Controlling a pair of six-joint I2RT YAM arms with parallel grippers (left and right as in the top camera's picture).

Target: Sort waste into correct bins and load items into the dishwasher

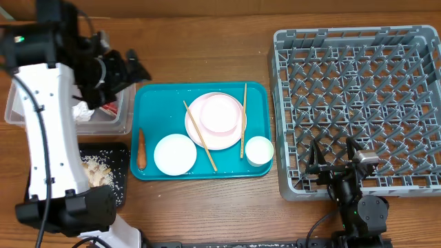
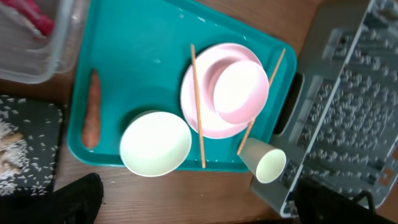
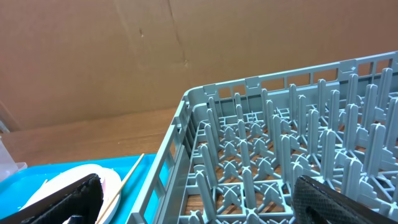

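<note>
**Both grippers wide open, dishes all sitting on the teal tray**

Brown wooden table, plain cardboard wall behind it. Closest in, the right gripper hovered at the near rim of the grey dish rack, jaws spread wide with nothing in them. Over on the left, the black tray had rice scraps scattered in it. Next out was the teal tray: a white bowl and the small cup along its near edge, an orange carrot-looking thing at its left end. Then the pink plate, with the second bowl on top, a chopstick across its left side and the other chopstick along its right. Further back, the clear tub held the red-and-white wrapper. The left gripper hung by the tub's far right corner, fully open and empty too
</note>
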